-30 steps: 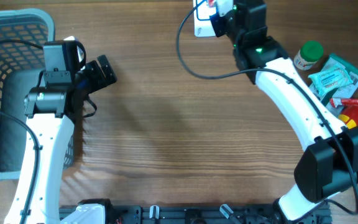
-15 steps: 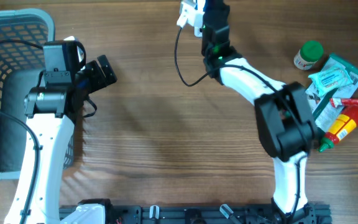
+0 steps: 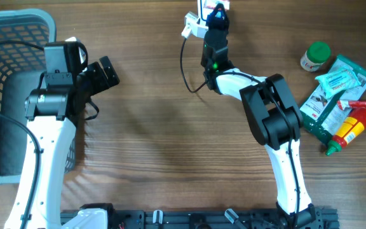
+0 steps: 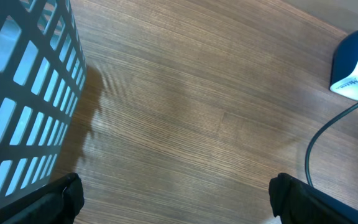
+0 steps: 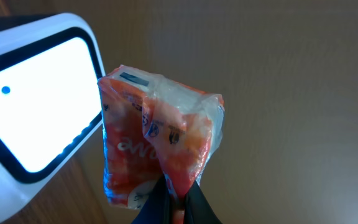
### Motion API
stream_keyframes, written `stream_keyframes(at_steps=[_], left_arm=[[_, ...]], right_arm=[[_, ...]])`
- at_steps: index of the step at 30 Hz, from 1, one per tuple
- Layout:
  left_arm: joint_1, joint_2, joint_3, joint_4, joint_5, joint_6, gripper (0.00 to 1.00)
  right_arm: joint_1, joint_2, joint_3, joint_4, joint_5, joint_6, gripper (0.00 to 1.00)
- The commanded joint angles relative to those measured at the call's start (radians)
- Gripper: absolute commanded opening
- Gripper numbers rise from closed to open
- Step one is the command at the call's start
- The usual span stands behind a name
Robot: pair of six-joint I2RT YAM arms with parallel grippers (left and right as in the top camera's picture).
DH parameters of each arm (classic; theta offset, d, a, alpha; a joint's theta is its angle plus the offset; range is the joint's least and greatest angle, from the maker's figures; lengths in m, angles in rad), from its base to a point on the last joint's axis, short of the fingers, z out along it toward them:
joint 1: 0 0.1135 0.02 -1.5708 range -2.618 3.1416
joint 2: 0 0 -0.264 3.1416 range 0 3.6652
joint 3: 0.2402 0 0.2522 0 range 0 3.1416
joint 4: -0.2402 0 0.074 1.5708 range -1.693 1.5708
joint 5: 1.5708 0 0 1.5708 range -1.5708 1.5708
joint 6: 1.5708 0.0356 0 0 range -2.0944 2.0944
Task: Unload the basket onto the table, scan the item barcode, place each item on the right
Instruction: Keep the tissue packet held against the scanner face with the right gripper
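The orange packet (image 5: 157, 149) was held just beside the scanner (image 5: 36, 99) window, its lower edge clamped in the right tool (image 5: 174, 202). The left tool (image 4: 178, 199) was spread apart, empty. A read could be missed if the crinkled wrapper was angled away, or if the thin pinch slipped.

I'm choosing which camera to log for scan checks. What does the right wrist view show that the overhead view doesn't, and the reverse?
Right wrist only: a clear view of the orange packet pinched in the right pincer, close to the lit window of the scanner. Overhead only: the blue basket, the open left pincer, the jar and red bottle at the right. Both: the scanner and the wooden table.
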Motion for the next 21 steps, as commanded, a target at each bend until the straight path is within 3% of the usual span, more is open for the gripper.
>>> stream_keyframes(at_steps=[1,21], left_arm=[[0.005,0.005,-0.006,-0.002,-0.004,0.01,1.0],[0.005,0.005,-0.006,-0.002,-0.004,0.01,1.0]], right_arm=[[-0.02,0.028,0.012,0.016,0.007,0.01,0.04],[-0.042,0.029,0.012,0.042,-0.123,0.132,0.04]])
